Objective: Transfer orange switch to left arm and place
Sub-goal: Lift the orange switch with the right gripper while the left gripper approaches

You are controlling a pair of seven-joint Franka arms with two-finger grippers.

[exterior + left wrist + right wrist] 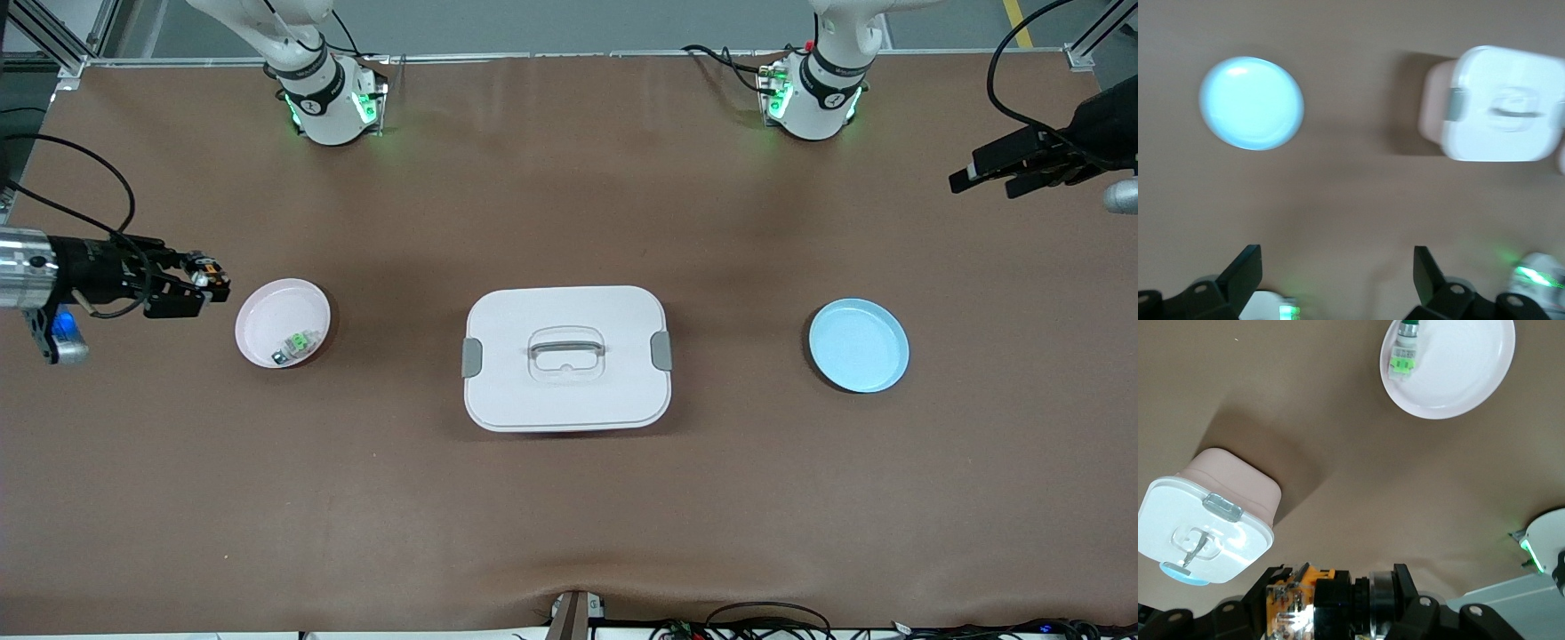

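Observation:
My right gripper [197,283] is up in the air over the table beside the pink dish [267,307], at the right arm's end. It is shut on the orange switch [207,265], whose orange-and-black body fills the gap between the fingers in the right wrist view [1331,600]. My left gripper [982,178] is open and empty, raised over the table's edge at the left arm's end; its two fingers [1245,270] stand wide apart. The white box [566,357] with grey latches stands in the middle of the table, also showing in the left wrist view [1501,103] and the right wrist view [1205,527].
The pink dish holds a pale green-topped switch [298,344], which also shows in the right wrist view [1403,350]. A blue dish [858,345] lies toward the left arm's end. The two green-lit arm bases [329,102] stand along the table edge farthest from the front camera.

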